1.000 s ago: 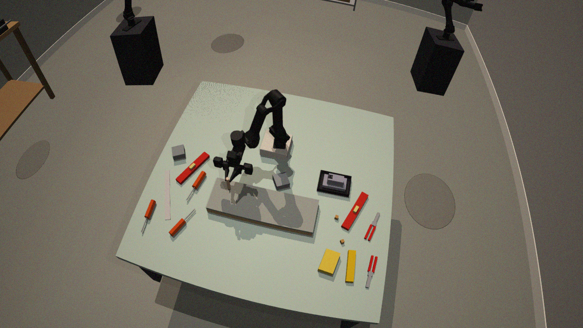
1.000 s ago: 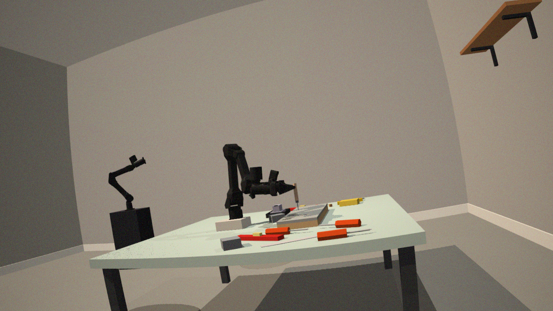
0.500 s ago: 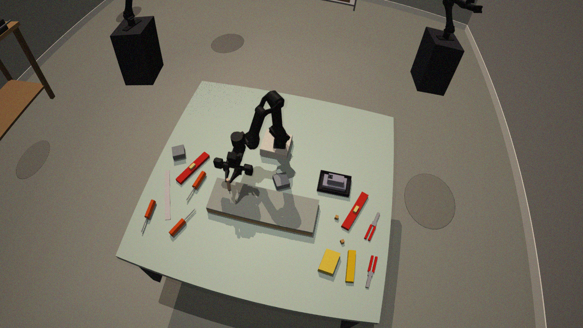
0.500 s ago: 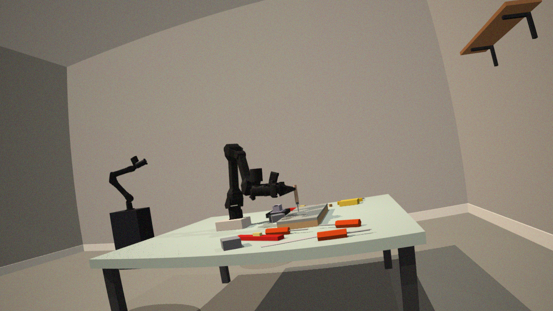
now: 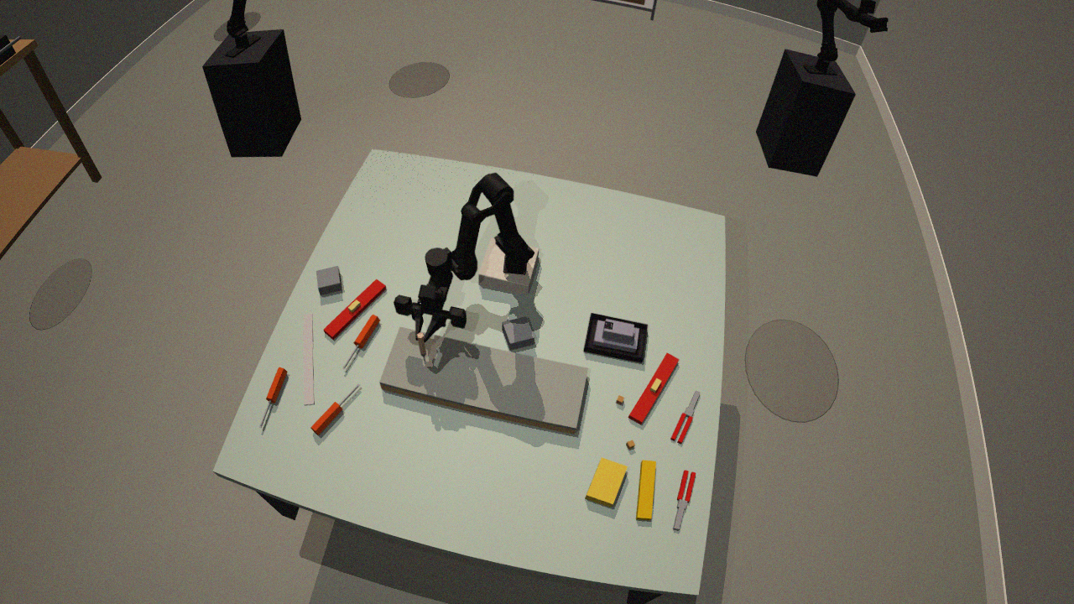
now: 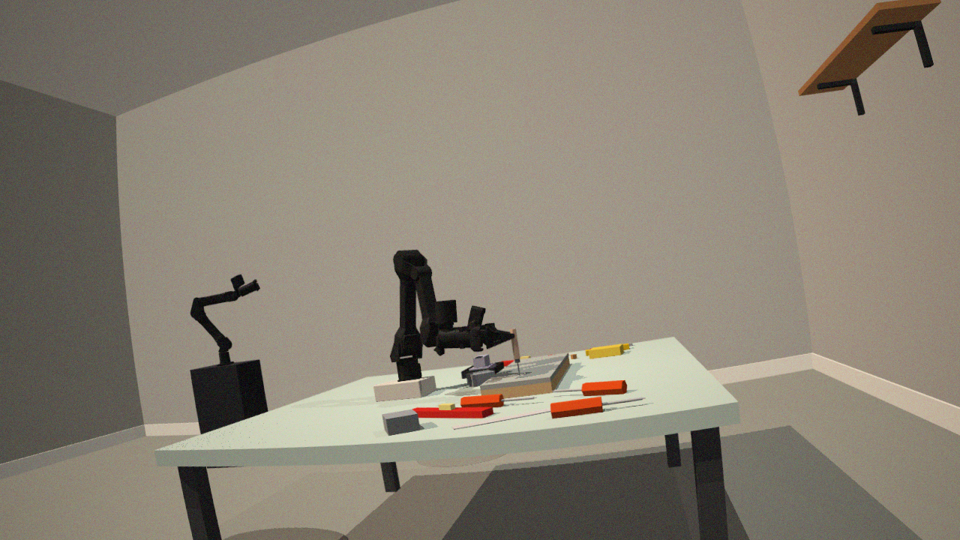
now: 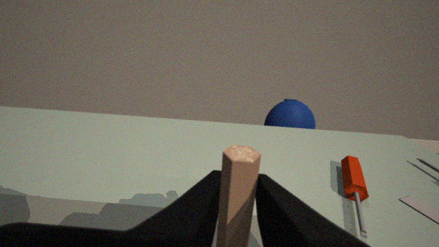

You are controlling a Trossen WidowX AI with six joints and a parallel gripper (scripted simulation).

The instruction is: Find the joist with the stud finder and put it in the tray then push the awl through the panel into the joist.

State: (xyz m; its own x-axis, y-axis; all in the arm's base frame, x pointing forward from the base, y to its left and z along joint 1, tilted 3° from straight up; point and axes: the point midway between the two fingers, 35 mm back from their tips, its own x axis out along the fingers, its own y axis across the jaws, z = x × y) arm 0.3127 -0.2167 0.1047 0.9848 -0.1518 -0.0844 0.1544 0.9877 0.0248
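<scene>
My gripper (image 5: 422, 336) (image 6: 513, 334) (image 7: 238, 180) is shut on the awl (image 5: 422, 347) (image 6: 516, 347) (image 7: 238, 206) by its light wooden handle. The awl stands nearly upright, leaning slightly in the exterior view, over the left part of the floor panel (image 5: 555, 384) (image 6: 547, 376). Its metal tip is at or just above the panel's grey top; contact or any depth cannot be told. In the wrist view the fingers flank the handle and the tip is hidden. The stud finder (image 5: 619, 331) (image 6: 481, 361) sits in the black tray (image 5: 590, 344), right of the panel. The joist is hidden.
A grey block (image 5: 518, 333) stands behind the panel, another (image 5: 329, 280) at the left. Left of the panel are a red level (image 5: 341, 319), orange screwdrivers (image 5: 328, 418) (image 7: 353, 175) and a thin strip (image 5: 308, 360). At the right are another red level (image 5: 644, 402), pliers and yellow blocks (image 5: 607, 481).
</scene>
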